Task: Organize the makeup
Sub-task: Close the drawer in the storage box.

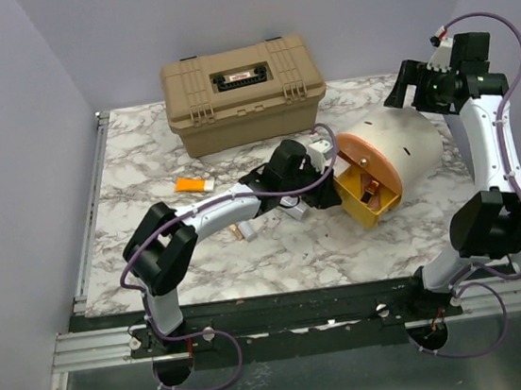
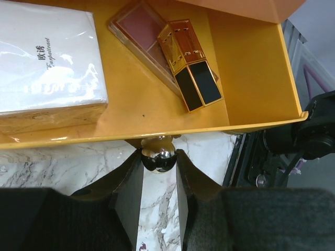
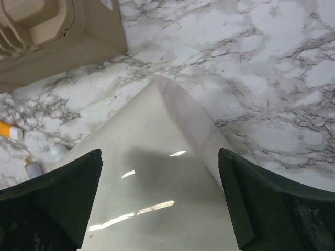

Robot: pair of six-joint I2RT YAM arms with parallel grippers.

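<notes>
Makeup [image 2: 191,68] in yellow drawer [image 2: 251,68], clearest from left wrist; left gripper [image 2: 158,163] pinching knob [image 2: 158,152]; right gripper [image 3: 159,157] spread

Marble-veined table [image 1: 138,167] — plain pale grey walls [image 1: 9,83]

The marble desk [image 1: 277,255] carries a tan case [image 1: 243,92] at its far edge. An orange tube [image 1: 193,185] lies in front of the case to its left. A cream round box with a drawer sits in front to its right. Small pale pieces [image 1: 246,229] lie in front of the case, partly hidden.
</notes>
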